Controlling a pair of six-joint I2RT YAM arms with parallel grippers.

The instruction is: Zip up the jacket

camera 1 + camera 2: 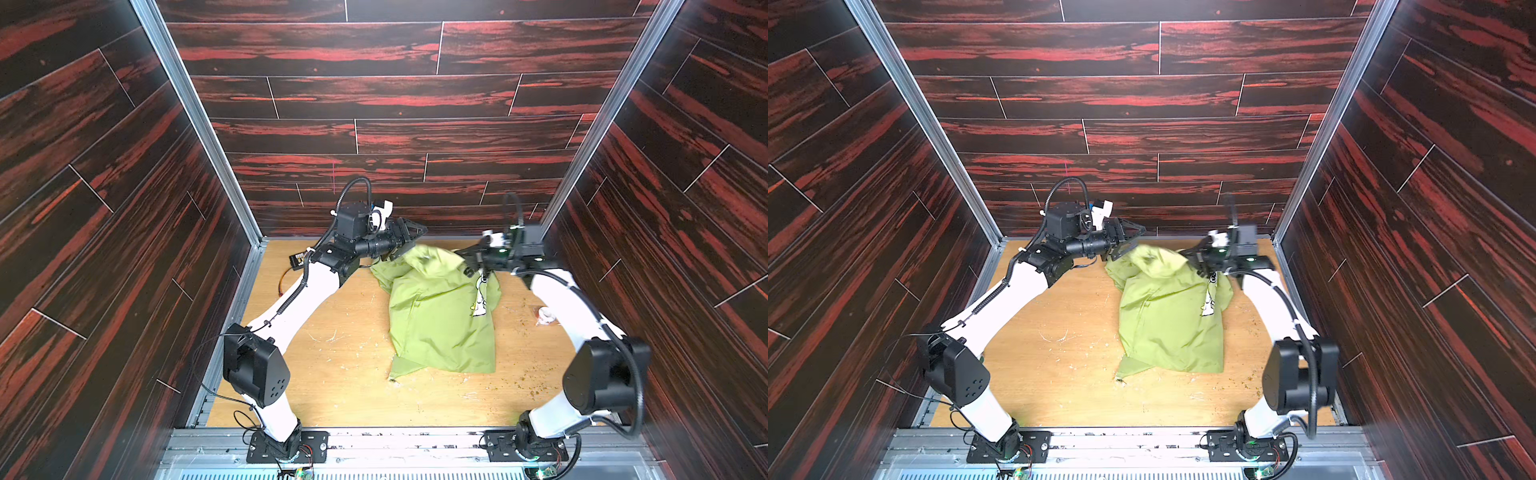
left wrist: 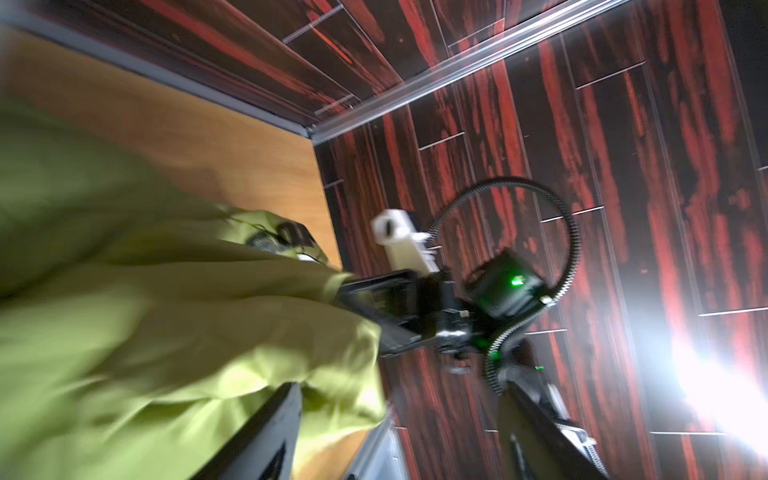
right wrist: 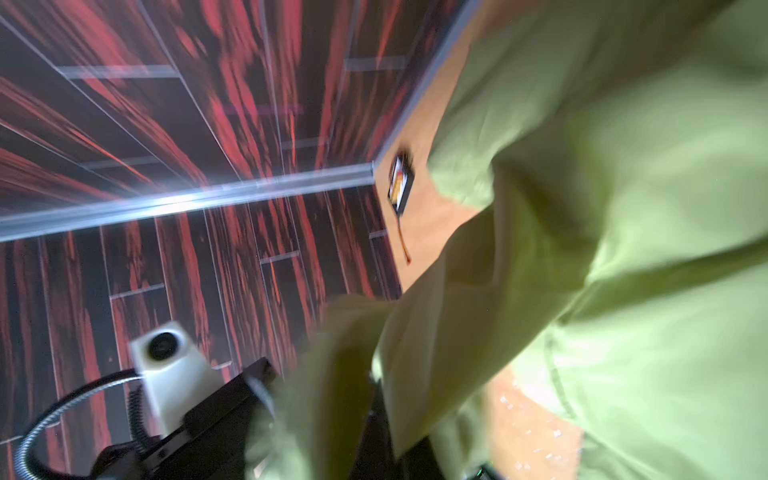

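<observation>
With our left gripper (image 1: 409,243) spread wide and only our right gripper (image 1: 467,257) pinching the jacket (image 1: 440,320), perhaps thinly given the blur, we could drop it.

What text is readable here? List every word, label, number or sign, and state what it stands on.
No text can be read.
Jacket: dark lettering on the fabric, blurred and partly hidden; unreadable.
Black box at the far corner of the table: pale label, too small in both top views and blurred in the right wrist view; unreadable.
Nothing else shows any writing.
</observation>
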